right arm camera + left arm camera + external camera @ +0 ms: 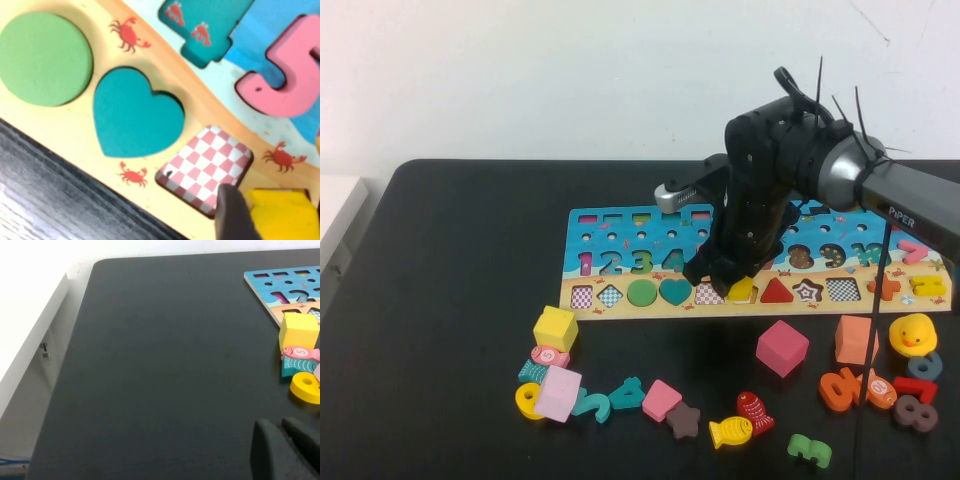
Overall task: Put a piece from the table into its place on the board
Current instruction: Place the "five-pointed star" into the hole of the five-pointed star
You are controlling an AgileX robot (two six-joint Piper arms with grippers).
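Yellow pentagon piece (742, 291) sits on the sandy strip of the blue board (620, 225), between the pink checkered recess (207, 168) and the red triangle (776, 291), gripped by the right gripper (728, 283), whose dark fingertip (231, 210) presses its edge. The left gripper (287, 450) hovers over bare black table (165, 370), well apart; it is closed and empty

White wall (570, 70) behind; white ledge (30, 340) beside tabletop edge.

Bright even light, blurred right-wrist close-up.
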